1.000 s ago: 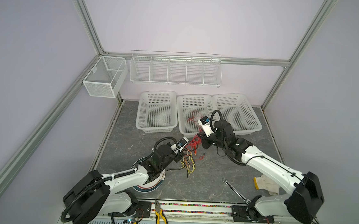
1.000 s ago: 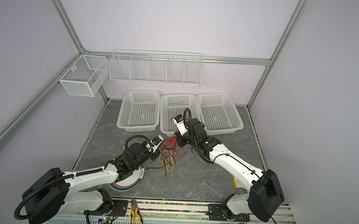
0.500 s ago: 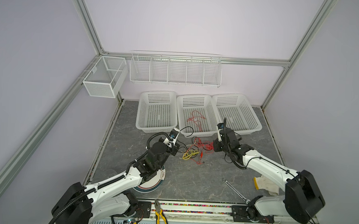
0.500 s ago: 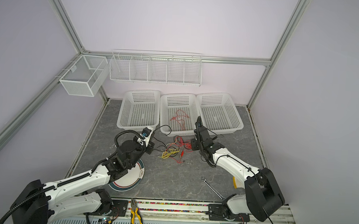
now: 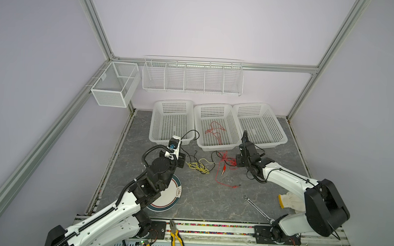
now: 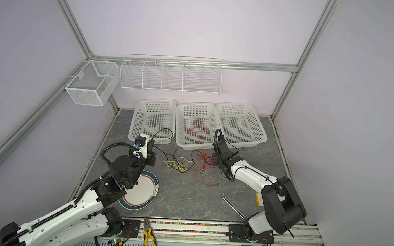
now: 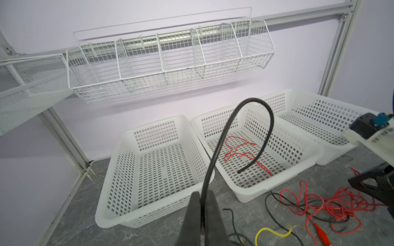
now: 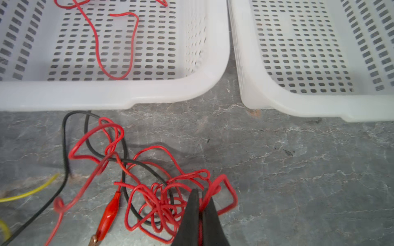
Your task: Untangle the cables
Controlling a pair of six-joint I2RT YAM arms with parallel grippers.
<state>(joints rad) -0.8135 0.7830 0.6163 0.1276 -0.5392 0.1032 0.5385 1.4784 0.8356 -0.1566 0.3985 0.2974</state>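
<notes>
My left jaws were clamped on the black cable, which arched up out of them and curled over to a free end in mid-air. Between the two pairs of jaws the yellow cable lay loose on the bench. My right jaws were pinched together on the red cable, its knot bunched at their tips with a black strand threaded through. I judged that a slow, level pull apart would serve best, easing off if the knot tightened.

Grey marbled tabletop: three white baskets at back, cables mid, plate, wrench, glove nearer front.
</notes>
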